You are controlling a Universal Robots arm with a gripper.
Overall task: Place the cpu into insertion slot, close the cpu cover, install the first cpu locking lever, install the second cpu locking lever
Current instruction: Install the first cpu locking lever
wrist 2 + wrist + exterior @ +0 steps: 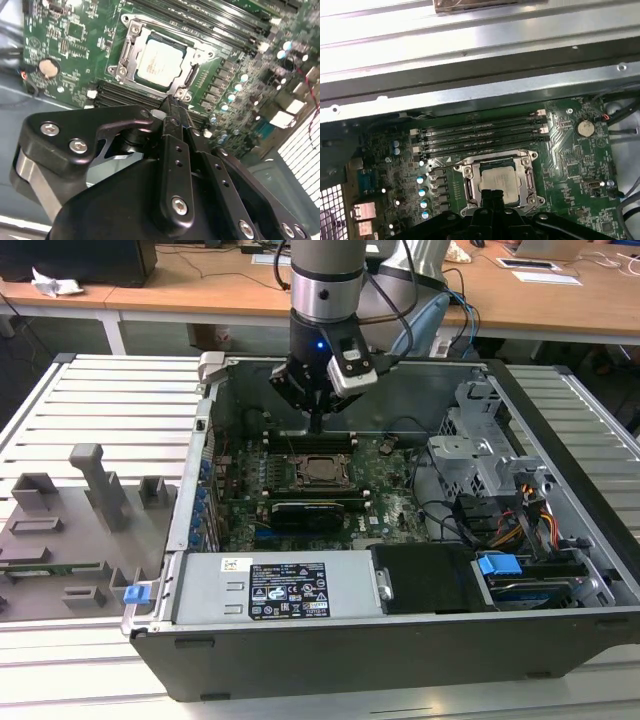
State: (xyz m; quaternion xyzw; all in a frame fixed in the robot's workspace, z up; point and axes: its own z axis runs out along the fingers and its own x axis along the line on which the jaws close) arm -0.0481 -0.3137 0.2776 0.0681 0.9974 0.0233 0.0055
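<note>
The cpu (159,61) (499,178) lies in the socket on the green motherboard (385,495), silvery face up. The cpu cover (131,47) (470,182), a thin silver frame, lies flat around it, with the chip showing through its window. In the exterior view the socket (322,470) sits mid-board. My gripper (316,423) hangs just above it, over the socket's far edge by the memory slots. Its black fingers meet at a narrow tip (171,106) (492,196), shut with nothing held. How the locking levers stand I cannot tell.
Black memory slots (480,134) run beside the socket. A long black expansion card (318,508) lies nearer the camera. The case walls, power supply (285,588), drive cage (480,445) and loose cables (520,525) ring the board. A grey fixture plate (70,530) lies at the exterior view's left.
</note>
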